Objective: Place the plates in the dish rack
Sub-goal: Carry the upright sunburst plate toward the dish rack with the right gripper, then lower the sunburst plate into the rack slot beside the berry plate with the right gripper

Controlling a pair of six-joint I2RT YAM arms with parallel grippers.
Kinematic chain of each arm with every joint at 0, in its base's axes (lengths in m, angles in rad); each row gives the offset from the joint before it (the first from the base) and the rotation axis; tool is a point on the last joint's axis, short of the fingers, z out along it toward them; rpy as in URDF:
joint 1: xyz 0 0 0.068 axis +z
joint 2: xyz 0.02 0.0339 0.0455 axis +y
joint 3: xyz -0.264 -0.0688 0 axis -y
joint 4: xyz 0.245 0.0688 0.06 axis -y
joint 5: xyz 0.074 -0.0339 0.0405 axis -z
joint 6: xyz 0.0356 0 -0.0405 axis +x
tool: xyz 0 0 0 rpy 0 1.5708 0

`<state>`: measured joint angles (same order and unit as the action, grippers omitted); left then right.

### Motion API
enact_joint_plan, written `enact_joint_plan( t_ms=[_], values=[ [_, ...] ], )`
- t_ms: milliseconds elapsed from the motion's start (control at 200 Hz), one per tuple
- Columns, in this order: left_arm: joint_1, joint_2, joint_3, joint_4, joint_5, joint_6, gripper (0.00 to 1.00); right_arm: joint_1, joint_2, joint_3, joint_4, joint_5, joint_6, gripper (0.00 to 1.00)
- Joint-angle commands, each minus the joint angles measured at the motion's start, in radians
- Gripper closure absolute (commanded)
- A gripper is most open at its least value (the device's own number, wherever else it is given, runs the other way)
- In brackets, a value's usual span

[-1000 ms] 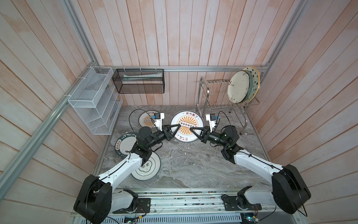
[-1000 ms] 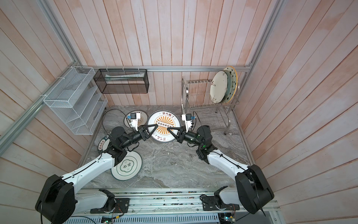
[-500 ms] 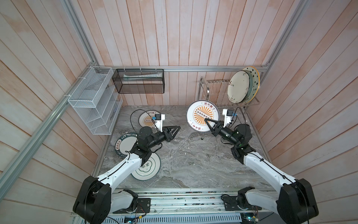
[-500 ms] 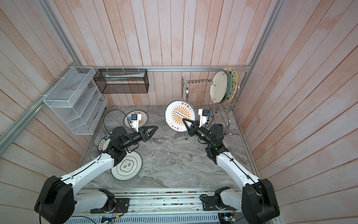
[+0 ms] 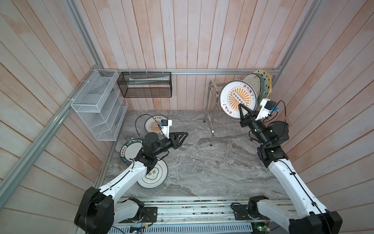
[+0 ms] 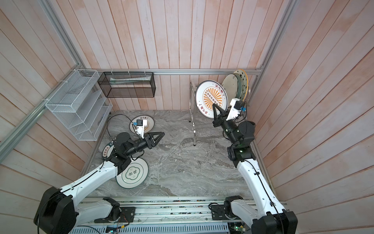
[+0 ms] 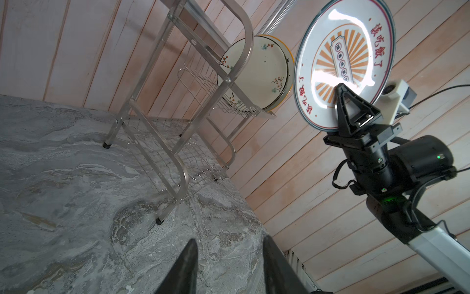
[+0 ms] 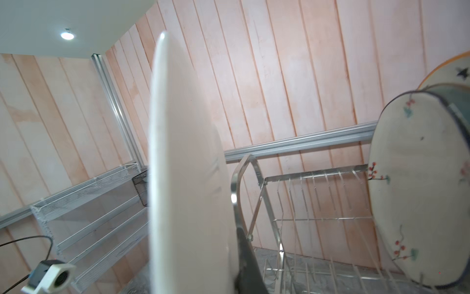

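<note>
Masking dish rack (image 5: 222, 129), sunburst plate (image 5: 232, 95) in right hand (image 5: 240, 105)

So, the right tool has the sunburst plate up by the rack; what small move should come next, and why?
Probably ease the sunburst plate sideways toward the cream plate, over the free upper prongs. The right tool holds it on edge, beside the looped end frame of the dish rack, not yet above any slot.

The middle of the surface (image 5: 202, 162) lies bare and open. Three flat plates (image 5: 156, 178) crowd its left side. On the rack's (image 7: 229, 79) upper tier, standing plates (image 5: 253, 82) fill the right end; the prongs (image 8: 315, 193) beside them are free.
</note>
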<state>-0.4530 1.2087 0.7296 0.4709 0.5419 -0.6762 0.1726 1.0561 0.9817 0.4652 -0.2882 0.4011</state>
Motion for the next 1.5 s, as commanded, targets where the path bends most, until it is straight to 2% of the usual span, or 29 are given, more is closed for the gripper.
enact_joint_plan(
  t_ms=[0, 185, 415, 780, 1495],
  values=[
    [-0.002, -0.031, 0.014, -0.019, -0.012, 0.027, 0.57, -0.005, 0.02, 0.116, -0.066, 0.166, -0.134, 1.0],
    [-0.002, -0.064, -0.006, -0.025, -0.024, 0.036, 0.57, -0.01, 0.121, 0.262, -0.133, 0.237, -0.297, 1.0],
    [-0.002, -0.093, -0.017, -0.043, -0.039, 0.05, 0.57, -0.018, 0.28, 0.476, -0.284, 0.372, -0.427, 1.0],
    [-0.003, -0.11, -0.023, -0.043, -0.045, 0.053, 0.57, -0.07, 0.495, 0.677, -0.455, 0.389, -0.451, 1.0],
    [-0.003, -0.109, -0.019, -0.042, -0.053, 0.058, 0.57, -0.117, 0.605, 0.656, -0.46, 0.328, -0.453, 1.0]
  ],
)
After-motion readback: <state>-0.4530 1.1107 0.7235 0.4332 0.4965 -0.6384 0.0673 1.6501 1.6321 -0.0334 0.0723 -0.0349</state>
